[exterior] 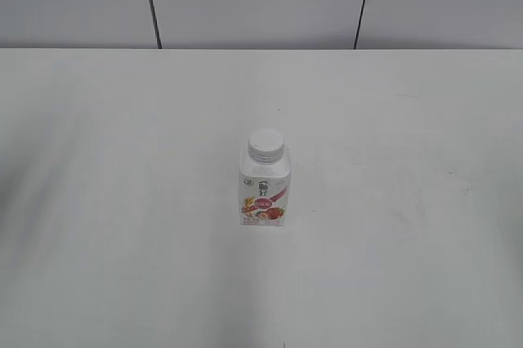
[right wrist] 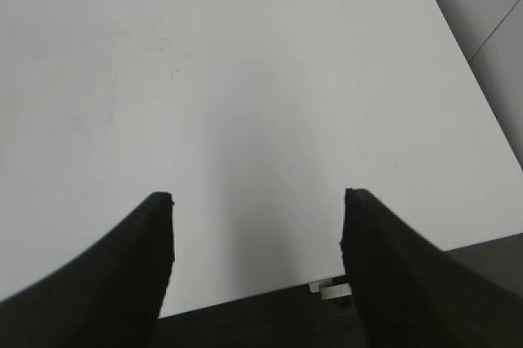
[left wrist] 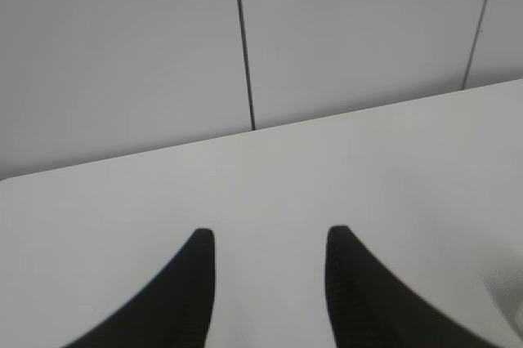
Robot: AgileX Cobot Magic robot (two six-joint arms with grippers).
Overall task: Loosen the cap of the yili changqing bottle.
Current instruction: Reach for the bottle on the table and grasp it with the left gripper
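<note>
The yili changqing bottle (exterior: 265, 187) stands upright on the table (exterior: 106, 201), its cap (exterior: 266, 145) on, well apart from both pincers. The left pincer (left wrist: 270, 242) hovers part open and the right pincer (right wrist: 257, 198) open, gripping nothing.

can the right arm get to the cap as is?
Probably yes: the cap tops the upright yili changqing bottle, alone on the table. The right end effector is open, empty.

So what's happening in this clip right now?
Nothing is being handled yet. The yili changqing bottle stands upright on the white table, its cap on. Neither arm shows in the exterior view. The left gripper is part open and the right gripper open over bare tabletop, holding nothing.
</note>
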